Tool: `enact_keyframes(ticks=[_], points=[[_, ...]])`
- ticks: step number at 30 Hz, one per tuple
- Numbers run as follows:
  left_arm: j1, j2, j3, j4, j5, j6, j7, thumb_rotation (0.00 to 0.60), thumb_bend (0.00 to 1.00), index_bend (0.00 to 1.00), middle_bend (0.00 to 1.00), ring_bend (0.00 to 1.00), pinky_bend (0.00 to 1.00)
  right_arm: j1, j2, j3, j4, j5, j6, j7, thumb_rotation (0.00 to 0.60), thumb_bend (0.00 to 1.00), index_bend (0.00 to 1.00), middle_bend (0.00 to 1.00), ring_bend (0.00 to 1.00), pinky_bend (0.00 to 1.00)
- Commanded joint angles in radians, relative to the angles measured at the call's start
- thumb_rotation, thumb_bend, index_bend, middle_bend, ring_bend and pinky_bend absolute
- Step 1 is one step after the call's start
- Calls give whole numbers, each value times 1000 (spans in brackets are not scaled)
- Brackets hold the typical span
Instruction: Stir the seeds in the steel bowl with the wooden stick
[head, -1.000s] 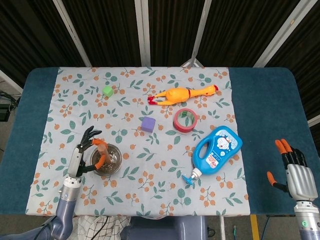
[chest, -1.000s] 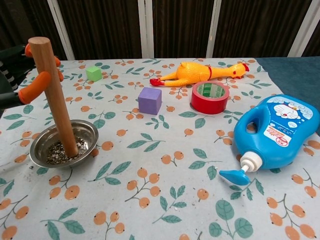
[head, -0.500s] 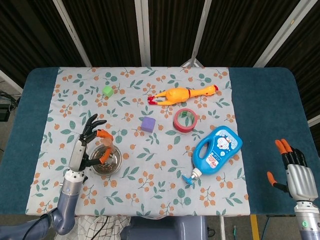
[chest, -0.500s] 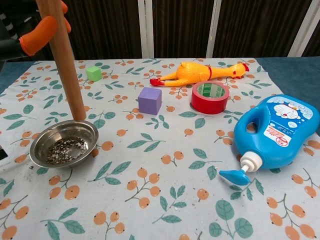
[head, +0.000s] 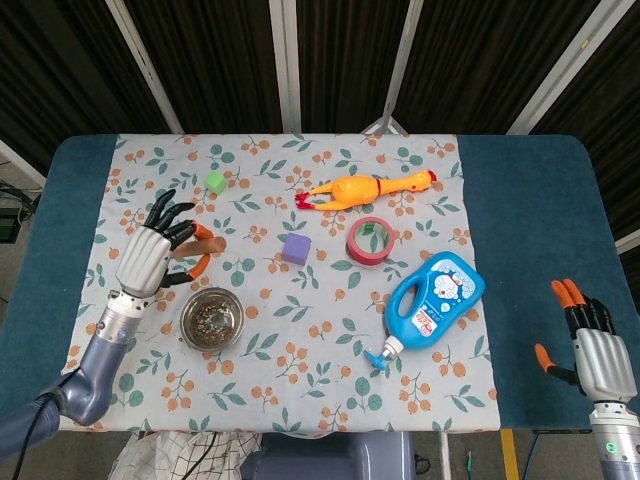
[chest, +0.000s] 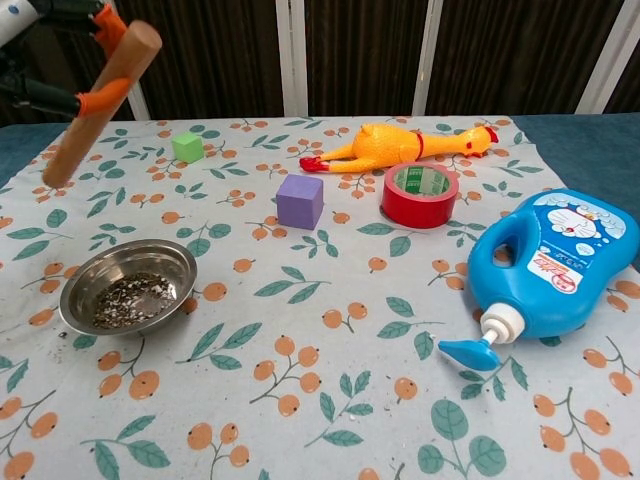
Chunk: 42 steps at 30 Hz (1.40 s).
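Observation:
The steel bowl (head: 211, 318) (chest: 128, 285) with dark seeds in it sits on the floral cloth at the front left. My left hand (head: 158, 249) (chest: 62, 52) is raised behind the bowl and holds the wooden stick (chest: 102, 105) (head: 205, 244) between orange-tipped fingers. In the chest view the stick is tilted, its lower end down to the left, well above the bowl and clear of the seeds. My right hand (head: 592, 345) hangs at the table's front right corner, its fingers apart and holding nothing.
On the cloth lie a green cube (head: 215, 181), a purple cube (head: 295, 249), a rubber chicken (head: 365, 188), a red tape roll (head: 370, 241) and a blue detergent bottle (head: 432, 301) on its side. Bare blue table flanks the cloth.
My left hand has lifted the stick out of the bowl and back toward the far left. The stick went from upright in the seeds to tilted in the air. The right hand stayed still.

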Motion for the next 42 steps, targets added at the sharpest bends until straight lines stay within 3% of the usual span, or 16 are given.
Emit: enact_keyframes(ticks=[1,13,21,25,29,33,37,42], points=[[-17,20,28,113,-43,-80,47,600,819,650,717,195,0,1,1,1,-2,2,-2,-1,600,396,0,0,0,0],[-28,-77,92,378,-71,-170,-5,600,769,636,699,196,0,4,3,1,-13,7,-12,-3,600,397,0,0,0,0],[-36,-157,114,452,-79,-190,-25,600,732,632,692,196,0,3,5,0,-10,0,-7,6,600,397,0,0,0,0],[-40,-179,124,461,-74,-183,-18,600,656,597,640,193,0,2,5,-1,-8,-3,-4,12,600,397,0,0,0,0],[-43,-178,125,426,-85,-203,-6,600,498,499,462,137,0,1,5,-2,-5,-9,-2,16,600,397,0,0,0,0],[-30,-158,118,336,-110,-208,21,600,396,285,294,60,0,-1,1,-1,2,-21,11,21,600,397,0,0,0,0],[-10,-122,108,225,-138,-204,64,600,369,183,234,33,0,-2,-1,-3,8,-30,17,23,600,397,0,0,0,0],[27,-63,98,80,-150,-142,120,600,369,172,219,28,0,-3,-6,-3,18,-40,28,19,600,397,0,0,0,0]])
